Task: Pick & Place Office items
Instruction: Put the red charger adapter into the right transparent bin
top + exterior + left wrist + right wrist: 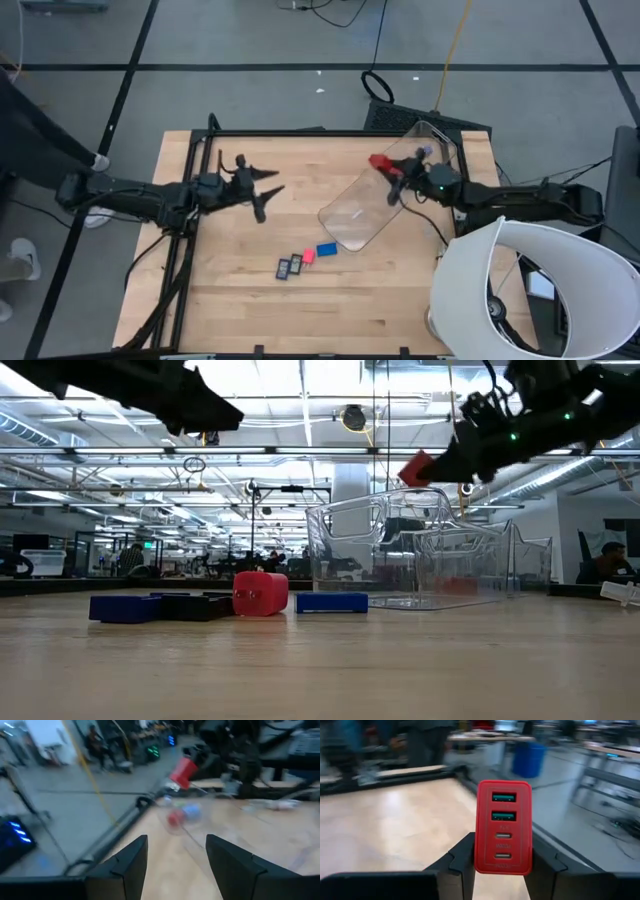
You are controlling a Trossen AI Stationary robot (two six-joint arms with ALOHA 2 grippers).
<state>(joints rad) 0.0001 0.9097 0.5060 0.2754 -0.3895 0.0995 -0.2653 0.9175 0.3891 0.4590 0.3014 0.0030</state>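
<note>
One red charger block (pixel 503 826), clamped upright in our right tool (pixel 392 180), hangs just above the upper rim of the clear bin (pixel 375 205) at right of centre, while our left tool (pixel 262 192) waits, fingers apart, left of centre.

A light wooden table (pixel 240 300) is seen carrying a clear plastic bin (pixel 375 205), two dark flat rectangles (pixel 289 266), a small red block (pixel 308 256) and a blue block (pixel 326 249).

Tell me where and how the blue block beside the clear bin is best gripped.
The blue block lies flat and low on the table. Probably come straight down and pinch its two long sides. The open left gripper is free; the right gripper holds a red charger.
</note>
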